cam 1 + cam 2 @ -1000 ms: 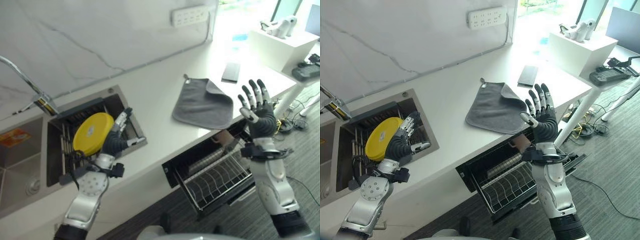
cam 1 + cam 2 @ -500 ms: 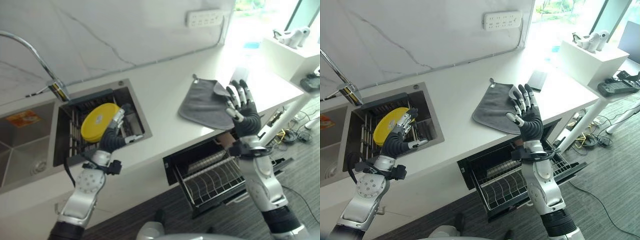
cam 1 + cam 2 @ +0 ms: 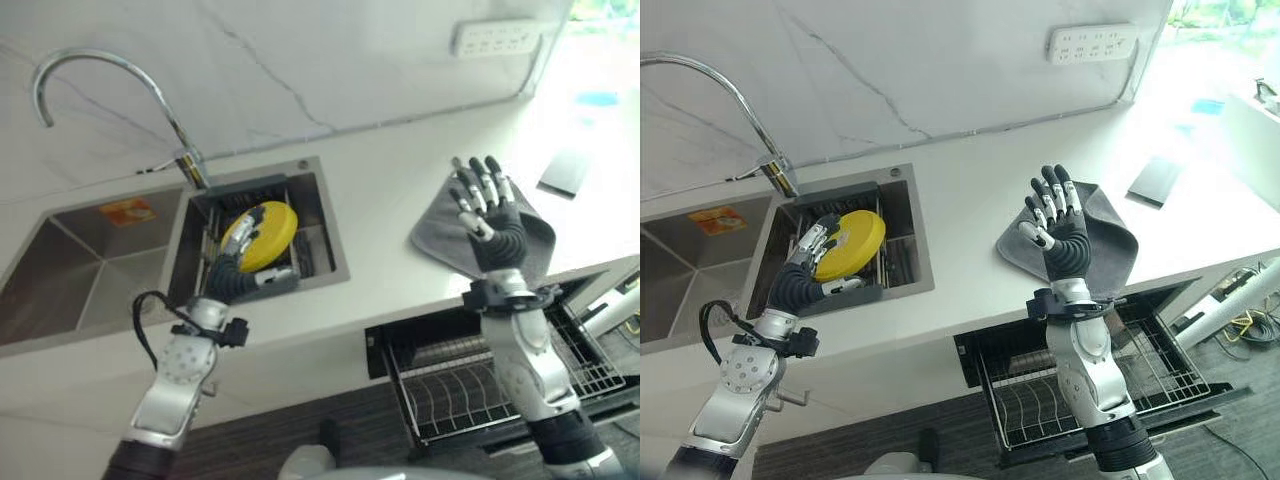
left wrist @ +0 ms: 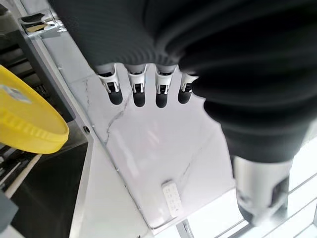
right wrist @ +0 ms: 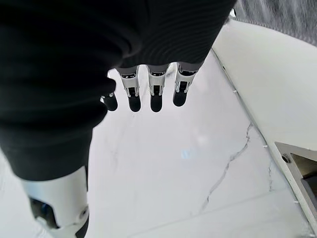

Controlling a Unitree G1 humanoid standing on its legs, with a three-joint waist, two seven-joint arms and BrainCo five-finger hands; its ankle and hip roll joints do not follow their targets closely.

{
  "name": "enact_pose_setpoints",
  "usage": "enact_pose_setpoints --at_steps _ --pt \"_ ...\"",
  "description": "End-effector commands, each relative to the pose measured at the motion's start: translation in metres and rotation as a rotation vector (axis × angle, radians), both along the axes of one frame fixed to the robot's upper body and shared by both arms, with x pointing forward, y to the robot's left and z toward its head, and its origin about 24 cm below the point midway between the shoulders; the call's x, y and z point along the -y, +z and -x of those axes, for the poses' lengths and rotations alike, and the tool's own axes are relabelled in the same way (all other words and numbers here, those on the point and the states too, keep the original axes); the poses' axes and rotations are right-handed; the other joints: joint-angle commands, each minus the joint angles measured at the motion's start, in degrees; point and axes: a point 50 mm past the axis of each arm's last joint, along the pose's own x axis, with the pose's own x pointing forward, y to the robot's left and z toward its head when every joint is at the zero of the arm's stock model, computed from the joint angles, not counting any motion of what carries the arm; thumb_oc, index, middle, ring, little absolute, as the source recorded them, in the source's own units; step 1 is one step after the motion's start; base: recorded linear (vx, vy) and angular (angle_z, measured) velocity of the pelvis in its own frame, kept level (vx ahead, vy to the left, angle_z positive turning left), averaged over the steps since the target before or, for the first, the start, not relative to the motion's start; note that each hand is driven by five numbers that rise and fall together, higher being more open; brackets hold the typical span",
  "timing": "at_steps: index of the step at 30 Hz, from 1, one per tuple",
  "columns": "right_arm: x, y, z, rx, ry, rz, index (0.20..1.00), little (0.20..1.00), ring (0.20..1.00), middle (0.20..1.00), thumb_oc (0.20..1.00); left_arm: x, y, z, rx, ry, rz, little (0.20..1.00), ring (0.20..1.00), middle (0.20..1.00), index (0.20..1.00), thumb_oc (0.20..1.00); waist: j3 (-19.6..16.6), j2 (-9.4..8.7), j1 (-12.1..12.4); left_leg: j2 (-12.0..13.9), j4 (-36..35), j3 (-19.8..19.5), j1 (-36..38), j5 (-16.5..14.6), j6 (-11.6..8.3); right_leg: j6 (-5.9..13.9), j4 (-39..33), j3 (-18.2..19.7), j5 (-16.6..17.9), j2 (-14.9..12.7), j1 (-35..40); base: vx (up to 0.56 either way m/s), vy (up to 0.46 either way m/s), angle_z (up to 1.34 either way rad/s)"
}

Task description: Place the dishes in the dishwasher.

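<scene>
The left hand (image 3: 800, 283) hovers at the near rim of the sink (image 3: 902, 283), fingers straight and a little spread, holding nothing. The yellow plate (image 3: 849, 244) stands tilted in the dark rack inside that basin, just at the hand's one o'clock. To lift it cleanly, I'd judge the fingers should go behind the plate's upper edge with the thumb in front, then draw it straight up out of the rack's bars. Whether other dishes sit in the rack I can't tell. The basin at nine o'clock of it looks bare. Further right, the right hand (image 3: 1058, 232) is raised, fingers spread and empty, in front of a grey cloth (image 3: 1110, 233). Below the counter the dishwasher rack (image 3: 1140, 371) is pulled out, its wire tines holding nothing I can make out.
</scene>
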Motion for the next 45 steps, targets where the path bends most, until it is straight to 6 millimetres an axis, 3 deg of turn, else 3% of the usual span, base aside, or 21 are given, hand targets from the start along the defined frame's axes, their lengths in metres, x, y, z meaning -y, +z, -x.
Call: enact_pose_setpoints --at_steps 1,16,28,36,45 --pt "-0.011 0.029 0.000 0.144 0.035 0.008 1.000 1.000 1.000 1.000 1.000 -0.009 0.027 -0.005 0.156 0.036 -0.019 1.000 1.000 1.000 1.000 1.000 -1.67 -1.36 1.05 2.04 0.00 1.09 0.31 -2.79 -2.81 -1.16 1.21 -0.31 -0.44 0.52 0.14 0.04 -0.014 0.07" --pt "-0.028 0.016 -0.015 -0.008 0.240 0.121 1.000 1.000 1.000 1.000 1.000 -0.031 0.030 0.003 0.160 0.110 -0.052 1.000 1.000 1.000 1.000 1.000 -1.88 -2.30 4.47 1.39 0.00 -0.82 -0.85 -2.46 -2.87 -1.19 1.08 -2.32 -0.73 0.84 0.84 0.02 0.003 0.05" --pt "-0.049 0.012 -0.047 -0.205 0.389 -0.035 1.000 1.000 1.000 1.000 1.000 -0.037 0.035 0.001 0.149 0.067 -0.104 1.000 1.000 1.000 1.000 1.000 -1.85 -3.96 10.08 -0.20 0.00 -5.69 -2.54 -1.73 -2.42 -2.16 1.63 -5.05 -1.70 1.92 2.34 0.05 0.003 0.22" --pt "-0.050 0.021 -0.064 -0.224 0.355 -0.001 1.000 1.000 1.000 1.000 1.000 -0.037 0.035 0.001 0.134 0.041 -0.112 1.000 1.000 1.000 1.000 1.000 -1.66 -4.24 12.23 -0.90 0.00 -8.25 -3.07 -1.50 -2.33 -2.45 1.62 -5.64 -1.99 2.12 3.14 0.05 -0.001 0.06" --pt "-0.044 0.045 -0.084 -0.214 0.273 -0.013 1.000 1.000 1.000 1.000 1.000 -0.035 0.034 -0.001 0.108 -0.010 -0.124 1.000 1.000 1.000 1.000 1.000 -1.28 -4.33 14.51 -1.48 0.00 -10.34 -3.53 -1.36 -2.31 -2.69 1.82 -6.67 -2.25 2.17 3.86 0.05 0.000 0.06"
